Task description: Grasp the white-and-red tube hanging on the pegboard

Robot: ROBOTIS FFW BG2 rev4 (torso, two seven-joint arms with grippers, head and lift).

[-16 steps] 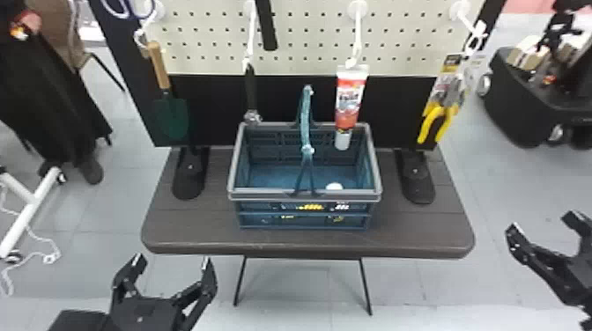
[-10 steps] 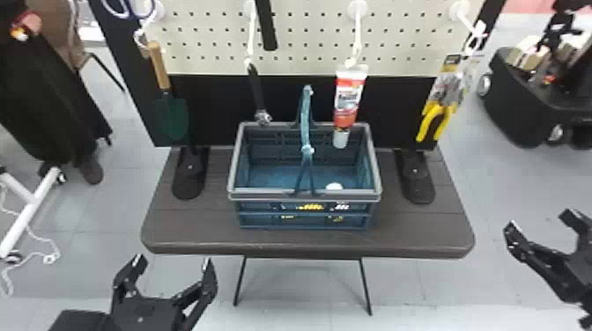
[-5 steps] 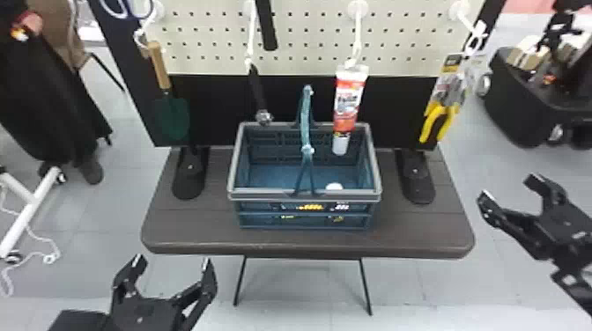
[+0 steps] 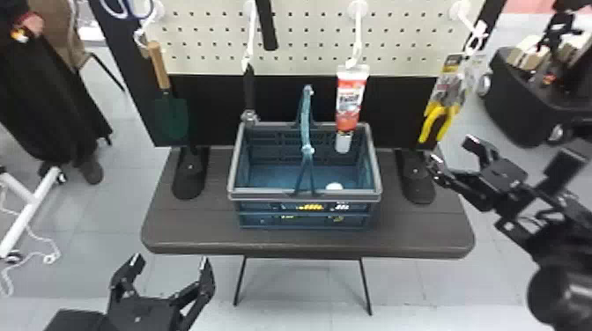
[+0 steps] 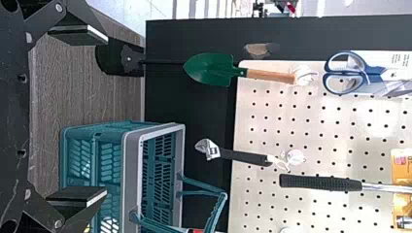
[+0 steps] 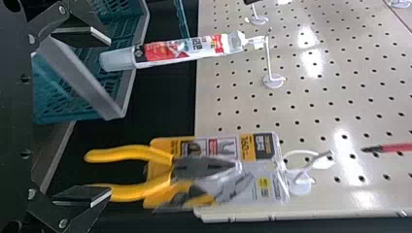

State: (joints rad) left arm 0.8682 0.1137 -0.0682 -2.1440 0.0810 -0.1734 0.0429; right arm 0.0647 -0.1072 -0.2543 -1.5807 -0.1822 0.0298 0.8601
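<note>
Up at pegboard (image 4: 308,57): bring right gripper (image 4: 449,152) (spread wide, empty) across level with white-and-red tube (image 4: 350,101), straddle its middle squarely, then close gently. Left gripper (image 4: 169,264) parked low, likewise spread.

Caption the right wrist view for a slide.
Open right gripper faces the cream pegboard, where a white-and-red tube hangs beside packaged yellow-handled pliers.

Pale grey floor tiles (image 4: 101,220) lie under a dark brown bench (image 4: 418,237) on thin black legs (image 4: 364,286). A cream pegboard (image 4: 308,44) on a black panel (image 4: 211,110) rises at its back. A black wheeled cart (image 4: 524,105) stands to the right; a white stand leg (image 4: 26,211) and a loose cable (image 4: 33,259) are on the left.
</note>
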